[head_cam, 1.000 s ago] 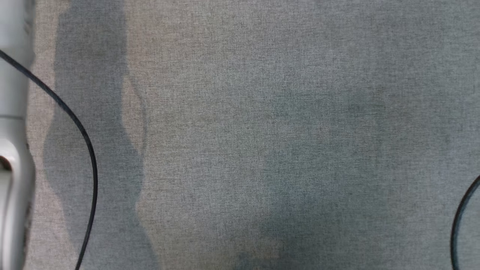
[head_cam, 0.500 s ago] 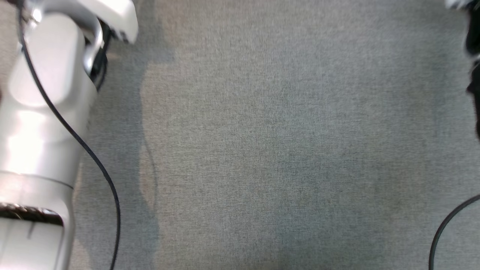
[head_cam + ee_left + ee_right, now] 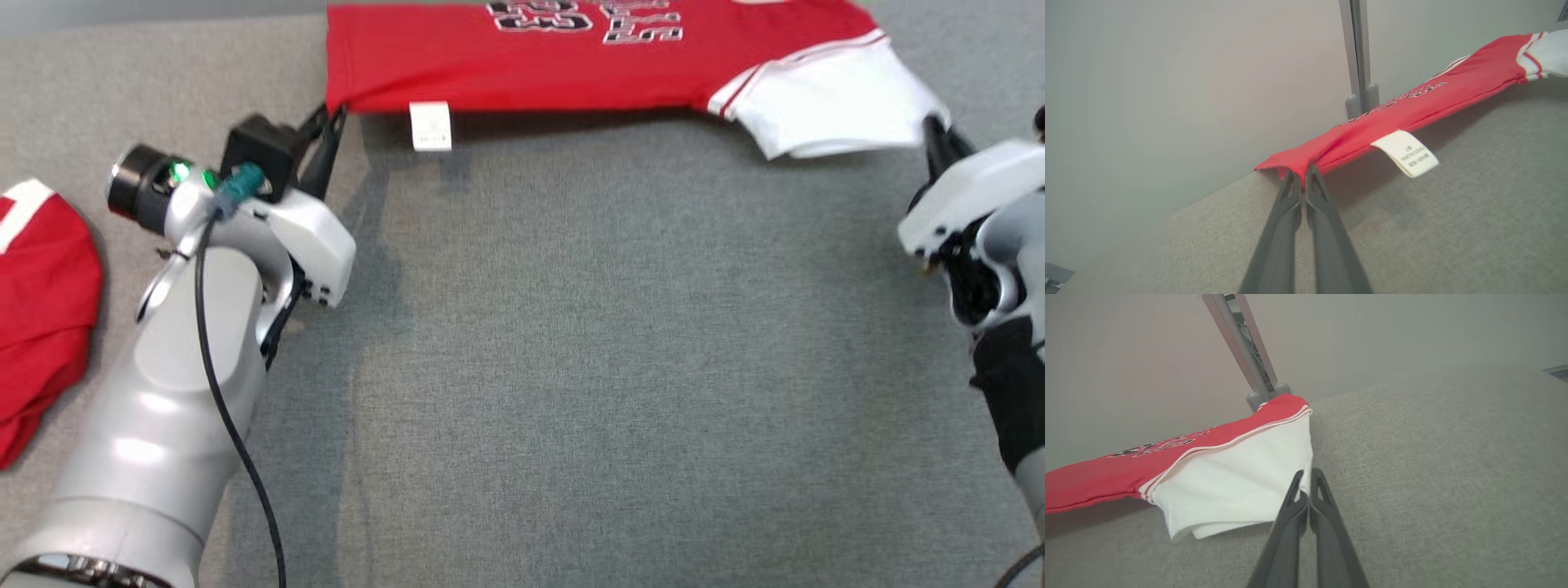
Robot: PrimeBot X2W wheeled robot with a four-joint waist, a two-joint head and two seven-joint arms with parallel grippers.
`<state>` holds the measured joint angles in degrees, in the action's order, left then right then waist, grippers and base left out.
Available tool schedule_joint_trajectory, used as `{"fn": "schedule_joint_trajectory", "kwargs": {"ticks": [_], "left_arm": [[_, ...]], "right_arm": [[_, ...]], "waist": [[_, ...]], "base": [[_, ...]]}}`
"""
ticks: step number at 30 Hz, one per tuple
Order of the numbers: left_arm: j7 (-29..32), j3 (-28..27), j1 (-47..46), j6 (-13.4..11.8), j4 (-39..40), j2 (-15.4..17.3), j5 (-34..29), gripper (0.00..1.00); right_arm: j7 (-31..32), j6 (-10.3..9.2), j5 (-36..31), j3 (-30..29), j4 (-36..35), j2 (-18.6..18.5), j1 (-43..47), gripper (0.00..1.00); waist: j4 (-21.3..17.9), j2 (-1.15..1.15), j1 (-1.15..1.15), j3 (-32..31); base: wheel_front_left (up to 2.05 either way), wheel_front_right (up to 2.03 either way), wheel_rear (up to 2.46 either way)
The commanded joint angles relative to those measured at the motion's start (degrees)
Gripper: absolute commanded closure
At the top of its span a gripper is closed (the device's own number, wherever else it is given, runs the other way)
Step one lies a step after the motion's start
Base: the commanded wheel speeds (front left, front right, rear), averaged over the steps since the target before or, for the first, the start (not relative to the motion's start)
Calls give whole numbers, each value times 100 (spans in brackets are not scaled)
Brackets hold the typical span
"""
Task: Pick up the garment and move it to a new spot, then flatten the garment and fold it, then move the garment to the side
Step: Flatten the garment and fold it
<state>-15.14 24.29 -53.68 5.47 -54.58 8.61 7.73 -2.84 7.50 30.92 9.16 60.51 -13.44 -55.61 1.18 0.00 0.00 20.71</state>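
The red knit garment (image 3: 571, 65), with printed lettering and a white sleeve, hangs stretched flat just over the far side of the grey woven surface (image 3: 612, 367). The left pincer (image 3: 331, 114) is clamped on its red corner, and the right pincer (image 3: 935, 135) on the sleeve's edge. A small white label (image 3: 430, 126) dangles.

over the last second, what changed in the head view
Mostly the camera: the head view has shifted, bringing into sight the red garment, the left gripper shut on one end of it and the right gripper shut on the other. The grippers and the garment they hold moved too. No grab or release shows. The grey cloth surface is unchanged.
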Motion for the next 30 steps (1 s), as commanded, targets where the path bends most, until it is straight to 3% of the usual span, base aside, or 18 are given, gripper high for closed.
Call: {"fn": "schedule_joint_trajectory", "kwargs": {"ticks": [1,16,30], "left_arm": [[-9,13,100,-39,1,84,-55,100],[-8,549,1295,91,-309,224,-259,100],[52,1201,2102,185,-228,460,-221,100]], "right_arm": [[67,-1,50,31,-3,-87,137,100],[1183,-3,965,695,-678,-701,1658,100],[2756,-3,1687,762,-1758,-1284,2809,100]], "waist": [[-39,0,0,-205],[-5,0,0,-1037],[130,0,0,-1543]], "base": [[0,0,0],[0,0,0],[0,0,0]]}}
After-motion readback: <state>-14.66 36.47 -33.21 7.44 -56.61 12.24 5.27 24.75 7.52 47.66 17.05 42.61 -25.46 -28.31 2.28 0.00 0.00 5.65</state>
